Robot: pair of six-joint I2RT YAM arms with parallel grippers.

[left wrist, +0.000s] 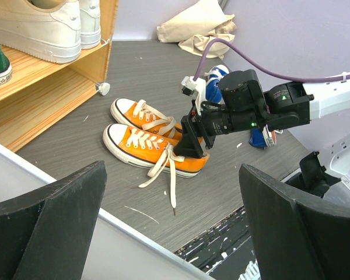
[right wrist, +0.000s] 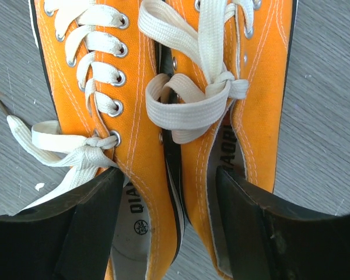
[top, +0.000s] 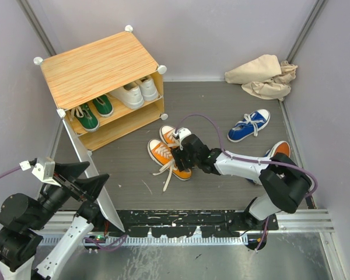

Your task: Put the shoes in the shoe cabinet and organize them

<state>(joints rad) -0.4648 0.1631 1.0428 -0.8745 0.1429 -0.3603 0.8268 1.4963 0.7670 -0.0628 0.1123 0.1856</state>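
Observation:
Two orange shoes (top: pixel 166 153) (left wrist: pixel 146 146) lie side by side on the dark floor in front of the shoe cabinet (top: pixel 99 67). My right gripper (top: pixel 179 156) (right wrist: pixel 169 175) reaches down from their heel end. One finger sits inside each shoe, and the two fingers are still open around the adjoining inner walls. Green shoes (top: pixel 93 112) and white shoes (top: pixel 137 90) stand on the cabinet's upper shelf. A blue shoe (top: pixel 249 125) lies at the right. My left gripper (top: pixel 87 175) (left wrist: pixel 172 175) hangs wide open and holds nothing, close to the cabinet's open door (top: pixel 87 160).
A crumpled beige cloth (top: pixel 262 76) lies in the back right corner. Another shoe (top: pixel 282 147) is partly hidden behind the right arm. The open door panel (left wrist: pixel 58 233) stands between the left gripper and the floor. The cabinet's lower shelf (top: pixel 114 131) holds nothing.

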